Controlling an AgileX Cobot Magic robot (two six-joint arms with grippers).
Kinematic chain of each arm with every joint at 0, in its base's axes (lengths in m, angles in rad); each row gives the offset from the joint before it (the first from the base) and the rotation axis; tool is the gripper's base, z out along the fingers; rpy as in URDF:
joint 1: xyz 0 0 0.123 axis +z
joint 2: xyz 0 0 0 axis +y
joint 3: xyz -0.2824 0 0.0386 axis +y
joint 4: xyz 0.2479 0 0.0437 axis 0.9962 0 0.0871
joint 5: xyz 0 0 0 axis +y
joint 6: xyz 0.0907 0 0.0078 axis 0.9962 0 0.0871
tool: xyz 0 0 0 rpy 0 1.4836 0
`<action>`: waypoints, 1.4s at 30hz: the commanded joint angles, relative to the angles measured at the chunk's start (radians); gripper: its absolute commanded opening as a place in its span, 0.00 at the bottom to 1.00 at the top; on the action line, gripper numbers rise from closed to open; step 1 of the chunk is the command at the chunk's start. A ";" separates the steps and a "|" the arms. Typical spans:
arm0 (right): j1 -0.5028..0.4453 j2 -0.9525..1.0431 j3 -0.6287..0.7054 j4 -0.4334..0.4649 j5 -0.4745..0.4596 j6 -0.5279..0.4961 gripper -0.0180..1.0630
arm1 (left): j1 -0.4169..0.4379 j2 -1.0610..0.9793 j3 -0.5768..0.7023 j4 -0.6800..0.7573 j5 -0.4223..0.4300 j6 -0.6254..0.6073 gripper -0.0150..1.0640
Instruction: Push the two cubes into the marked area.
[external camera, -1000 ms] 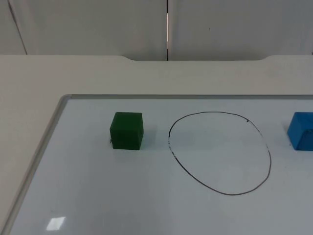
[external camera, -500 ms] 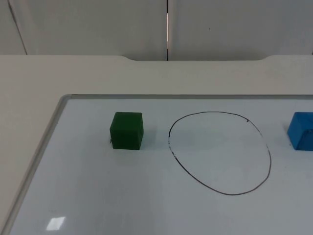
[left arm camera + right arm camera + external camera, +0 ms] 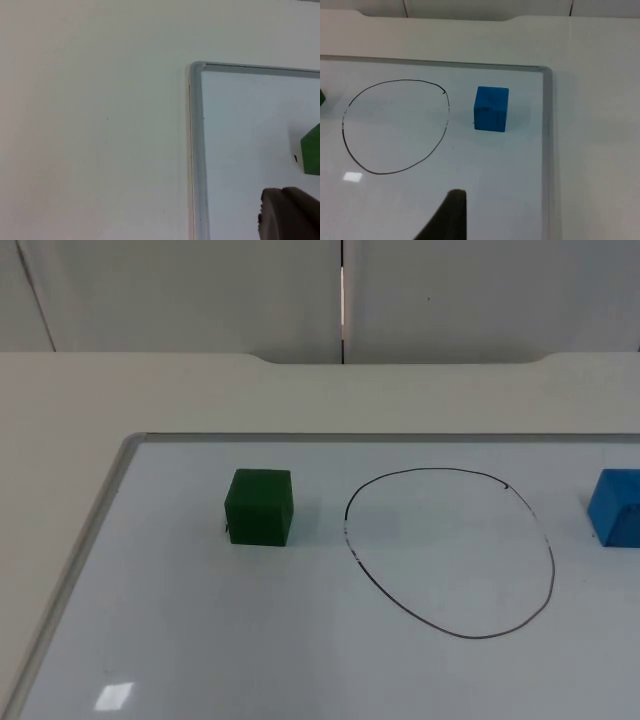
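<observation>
A dark green cube (image 3: pixel 259 507) stands on the whiteboard, a little left of a hand-drawn black oval (image 3: pixel 450 552). A blue cube (image 3: pixel 615 508) sits just right of that oval, outside its line. My left gripper (image 3: pixel 289 216) hangs by the board's left frame, apart from the green cube (image 3: pixel 312 149). My right gripper (image 3: pixel 447 220) hovers over the board, short of the blue cube (image 3: pixel 491 108) and beside the oval (image 3: pixel 395 127). Both cubes rest free, and neither gripper touches one.
The whiteboard's grey frame (image 3: pixel 110 490) lies on the cream table, with its left corner (image 3: pixel 196 67) and right edge (image 3: pixel 547 150) in the wrist views. The grey partition wall (image 3: pixel 200 290) closes the table's far end.
</observation>
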 commanded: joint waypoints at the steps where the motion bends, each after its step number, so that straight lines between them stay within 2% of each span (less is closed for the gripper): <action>1: -0.004 -0.003 0.002 -0.006 -0.006 -0.005 0.99 | 0.003 0.008 -0.009 -0.012 -0.017 0.005 0.01; 24: -0.004 -0.003 0.002 -0.006 -0.006 -0.005 0.99 | 0.003 0.049 -0.009 -0.047 -0.051 0.007 0.01; 28: -0.004 -0.003 0.002 -0.006 -0.006 -0.005 0.99 | 0.003 0.091 -0.009 -0.099 -0.051 0.051 0.01; 32: -0.004 -0.003 0.002 -0.006 -0.006 -0.005 0.99 | 0.003 0.169 -0.009 -0.197 -0.055 0.154 0.01; 42: -0.004 -0.003 0.002 -0.006 -0.006 -0.005 0.99 | 0.003 0.329 -0.099 -0.216 -0.058 0.176 0.01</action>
